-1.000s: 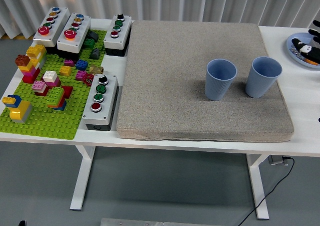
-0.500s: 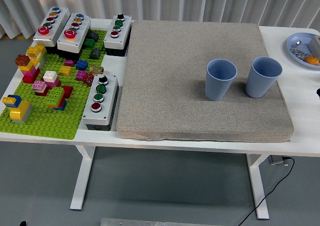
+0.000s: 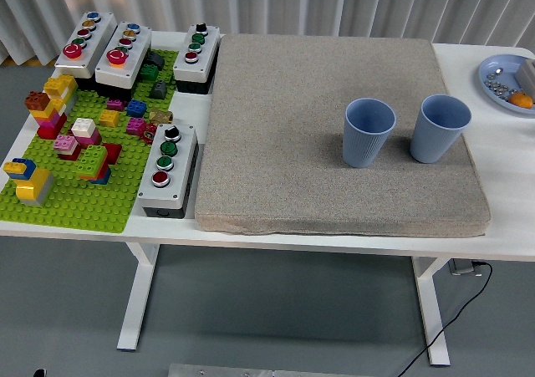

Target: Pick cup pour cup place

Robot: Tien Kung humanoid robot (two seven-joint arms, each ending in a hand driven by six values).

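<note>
Two blue cups stand upright and just apart on the right part of the grey mat (image 3: 326, 135) covering the white bench (image 3: 506, 185), the left cup (image 3: 368, 133) slightly nearer than the right cup (image 3: 440, 129), and neither hand is in sight.

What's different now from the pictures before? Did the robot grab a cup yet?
No cup was grabbed. A second ago a black hand hung over the blue plate at the far right; it pulled away out of the picture, and now no hand shows at all. The plate's small things, like the orange piece, are uncovered. Both blue cups stayed upright on the mat, and the bricks and button boxes did not move.
</note>
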